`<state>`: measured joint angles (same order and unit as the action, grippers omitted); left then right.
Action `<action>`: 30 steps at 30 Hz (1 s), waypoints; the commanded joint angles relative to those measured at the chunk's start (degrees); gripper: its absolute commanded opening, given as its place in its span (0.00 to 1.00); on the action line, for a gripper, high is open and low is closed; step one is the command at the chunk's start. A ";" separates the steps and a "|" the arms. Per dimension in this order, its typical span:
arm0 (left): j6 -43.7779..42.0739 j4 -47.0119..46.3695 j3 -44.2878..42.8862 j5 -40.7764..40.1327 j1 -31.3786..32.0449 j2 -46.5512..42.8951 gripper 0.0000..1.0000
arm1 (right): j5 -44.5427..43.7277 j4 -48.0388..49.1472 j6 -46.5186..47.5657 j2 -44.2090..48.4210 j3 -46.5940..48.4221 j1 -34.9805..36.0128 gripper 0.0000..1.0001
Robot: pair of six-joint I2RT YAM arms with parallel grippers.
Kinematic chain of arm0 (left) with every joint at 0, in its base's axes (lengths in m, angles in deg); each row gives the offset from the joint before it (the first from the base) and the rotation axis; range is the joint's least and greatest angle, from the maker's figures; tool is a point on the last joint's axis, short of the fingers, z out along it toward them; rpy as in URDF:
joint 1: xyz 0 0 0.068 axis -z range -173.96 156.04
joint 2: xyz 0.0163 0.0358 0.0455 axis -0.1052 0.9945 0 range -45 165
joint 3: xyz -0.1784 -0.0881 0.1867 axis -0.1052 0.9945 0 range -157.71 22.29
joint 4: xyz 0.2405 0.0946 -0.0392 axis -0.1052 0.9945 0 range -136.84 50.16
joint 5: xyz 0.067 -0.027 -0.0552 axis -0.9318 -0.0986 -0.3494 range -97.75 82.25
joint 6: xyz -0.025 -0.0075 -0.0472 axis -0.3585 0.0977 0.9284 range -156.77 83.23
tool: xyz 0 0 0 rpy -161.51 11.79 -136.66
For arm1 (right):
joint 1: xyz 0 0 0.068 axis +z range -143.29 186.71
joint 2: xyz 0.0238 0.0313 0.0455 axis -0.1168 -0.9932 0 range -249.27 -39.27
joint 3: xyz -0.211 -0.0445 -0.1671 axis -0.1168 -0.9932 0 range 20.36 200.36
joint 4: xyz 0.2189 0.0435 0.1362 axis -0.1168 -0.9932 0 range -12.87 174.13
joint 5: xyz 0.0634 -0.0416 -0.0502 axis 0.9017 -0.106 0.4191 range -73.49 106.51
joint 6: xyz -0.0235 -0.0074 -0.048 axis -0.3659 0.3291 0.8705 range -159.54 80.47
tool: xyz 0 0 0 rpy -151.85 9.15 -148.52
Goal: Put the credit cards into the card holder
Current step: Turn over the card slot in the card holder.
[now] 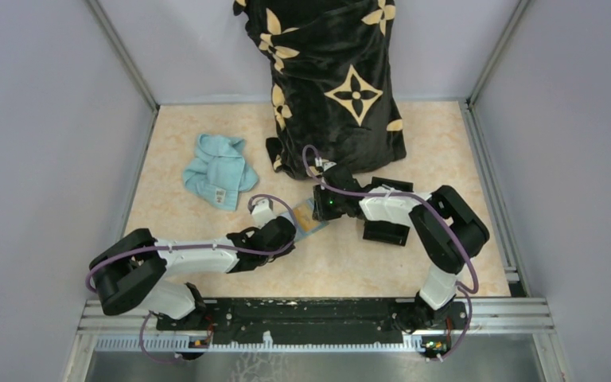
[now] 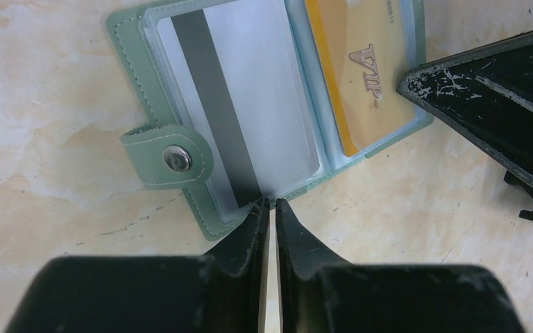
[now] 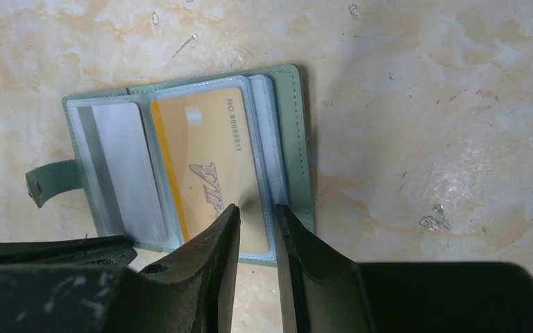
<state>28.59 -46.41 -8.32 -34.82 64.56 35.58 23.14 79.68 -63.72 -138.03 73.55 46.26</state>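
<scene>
The sage-green card holder (image 1: 309, 216) (image 2: 130, 62) (image 3: 295, 139) lies open and flat on the table between both grippers. A pale silvery credit card (image 2: 264, 90) (image 3: 128, 166) with a dark stripe sits in one clear sleeve. In the sleeve beside it sits a tan-orange credit card (image 2: 368, 76) (image 3: 208, 159). My left gripper (image 1: 280, 229) (image 2: 271, 202) is shut, its tips touching the holder's near edge by the silvery card, nothing seen between them. My right gripper (image 1: 324, 205) (image 3: 257, 208) stands slightly open, its tips over the end of the orange card's sleeve and gripping nothing.
A light blue cloth (image 1: 219, 171) lies at the back left. A black fabric bag with tan flower marks (image 1: 338, 79) stands at the back centre. A black box (image 1: 387, 231) sits under the right arm. Grey walls close in both sides.
</scene>
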 commanded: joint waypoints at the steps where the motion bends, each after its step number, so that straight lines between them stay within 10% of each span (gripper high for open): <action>1: -0.24 4.57 1.34 -1.58 0.28 1.10 0.13 | 1.96 1.17 0.00 -1.36 -2.28 -1.55 0.27; 30: 0.64 4.00 2.45 -1.12 0.28 2.62 0.11 | 8.94 6.50 -3.44 7.36 -4.66 -1.62 0.28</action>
<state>29.25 -46.89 -8.04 -35.76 64.78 35.91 32.41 85.72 -67.24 -134.55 67.99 44.40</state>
